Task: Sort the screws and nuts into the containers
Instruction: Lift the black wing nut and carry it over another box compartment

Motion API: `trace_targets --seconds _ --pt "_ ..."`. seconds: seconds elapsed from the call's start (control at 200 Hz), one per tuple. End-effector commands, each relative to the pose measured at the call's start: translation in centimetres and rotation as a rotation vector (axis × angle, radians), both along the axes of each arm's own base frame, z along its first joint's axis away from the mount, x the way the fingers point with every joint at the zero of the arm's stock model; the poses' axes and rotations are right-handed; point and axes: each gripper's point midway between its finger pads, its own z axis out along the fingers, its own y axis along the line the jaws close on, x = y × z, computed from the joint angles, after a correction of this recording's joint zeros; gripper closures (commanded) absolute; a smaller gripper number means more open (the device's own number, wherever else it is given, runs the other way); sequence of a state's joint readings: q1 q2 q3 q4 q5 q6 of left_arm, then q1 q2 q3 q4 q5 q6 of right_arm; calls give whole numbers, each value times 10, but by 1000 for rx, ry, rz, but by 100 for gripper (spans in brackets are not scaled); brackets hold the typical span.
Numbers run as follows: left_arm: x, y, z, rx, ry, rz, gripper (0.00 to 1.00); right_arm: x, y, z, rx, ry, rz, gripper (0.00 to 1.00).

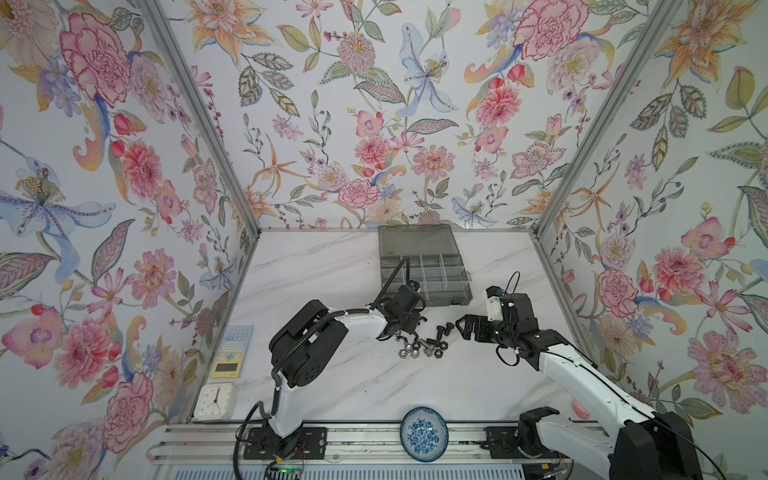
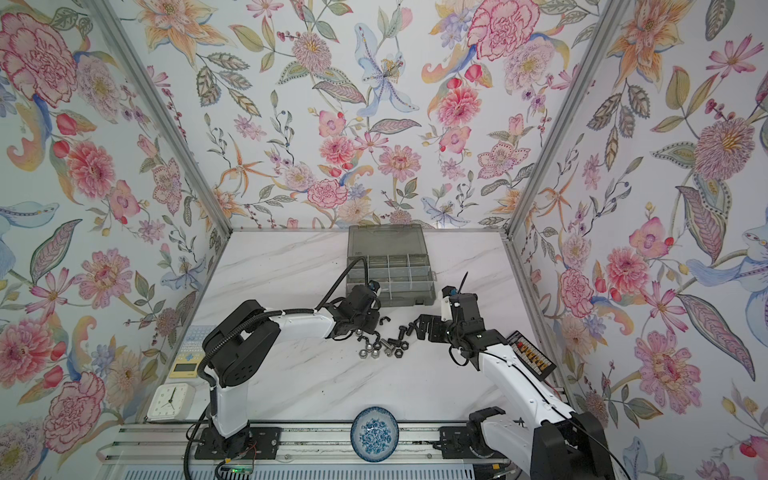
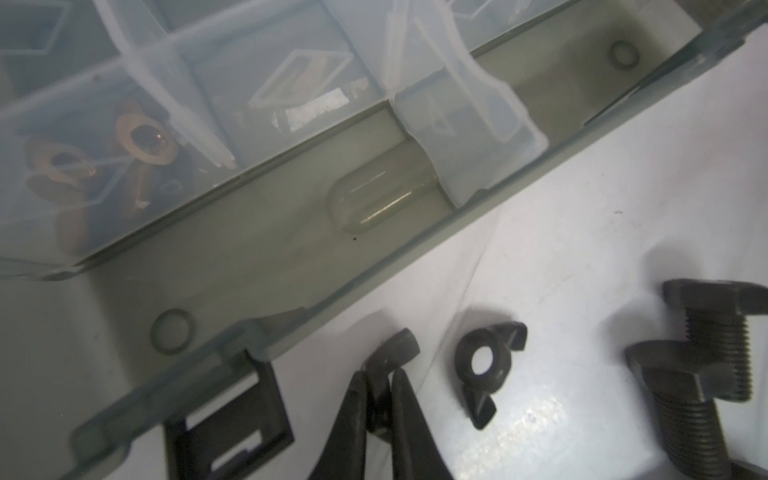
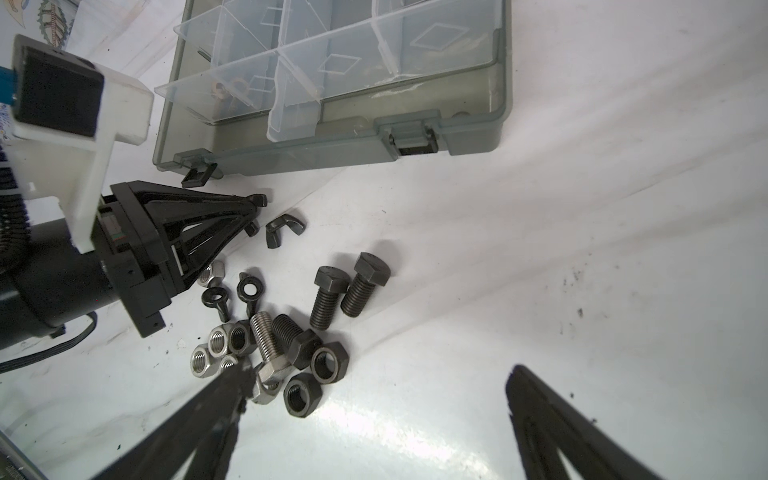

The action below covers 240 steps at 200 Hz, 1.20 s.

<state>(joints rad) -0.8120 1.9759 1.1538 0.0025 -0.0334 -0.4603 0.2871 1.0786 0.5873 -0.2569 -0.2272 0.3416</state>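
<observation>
Shut left gripper [image 3: 380, 384] pinches black wing nut [image 3: 395, 345] by one wing — light, stiff, slick metal, so the thin hold may twist. Grey box [image 3: 291, 266] just ahead of it. Wide-open right gripper [image 4: 378, 374] empty — loose screws [image 4: 332, 299] and nuts [image 4: 232, 345] beside one finger, on tabletop [image 4: 582, 249].

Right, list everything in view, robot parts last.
grey translucent plastic organiser box: one, grey, lid open, back of white marble table.
brass-coloured winged nuts: at least two, brass, one box compartment.
black hex-head bolts: three, black, pile before box.
silver hex-head bolt: one, silver, pile.
silver hex nuts: several, silver, pile.
black hex nuts: at least two, black, pile.
loose black winged nuts: about three, black, pile's box side.
blue-and-white patterned round dish: one, front edge.
white square clock: one, white, left edge.
yellow calculator: one, yellow, left edge.
left gripper: black, shut on a fourth black winged nut.
right gripper: black, open, right of pile.
</observation>
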Motion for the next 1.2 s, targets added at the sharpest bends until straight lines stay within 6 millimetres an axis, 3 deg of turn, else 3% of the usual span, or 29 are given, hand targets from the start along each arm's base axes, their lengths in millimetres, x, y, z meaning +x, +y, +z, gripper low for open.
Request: trace_targets --seconds 0.0,0.355,0.45,0.746,0.951,1.196 --pt "-4 4 -16 28 47 8 87 -2 -1 -1 -7 -9 -5 1" --pt "-5 3 -17 24 53 3 93 -2 -2 -1 -8 -13 -8 1" --pt "-6 3 -15 17 54 3 100 -2 -2 -1 -7 -12 -8 1" --pt "-12 1 4 -39 44 -14 100 -1 -1 0 -6 -12 -7 1" --pt "-17 -4 24 -98 45 -43 100 -2 -2 1 -7 -16 -7 1" --pt "-15 -11 81 -237 -5 -81 100 -2 -2 0 -6 -16 -7 1"
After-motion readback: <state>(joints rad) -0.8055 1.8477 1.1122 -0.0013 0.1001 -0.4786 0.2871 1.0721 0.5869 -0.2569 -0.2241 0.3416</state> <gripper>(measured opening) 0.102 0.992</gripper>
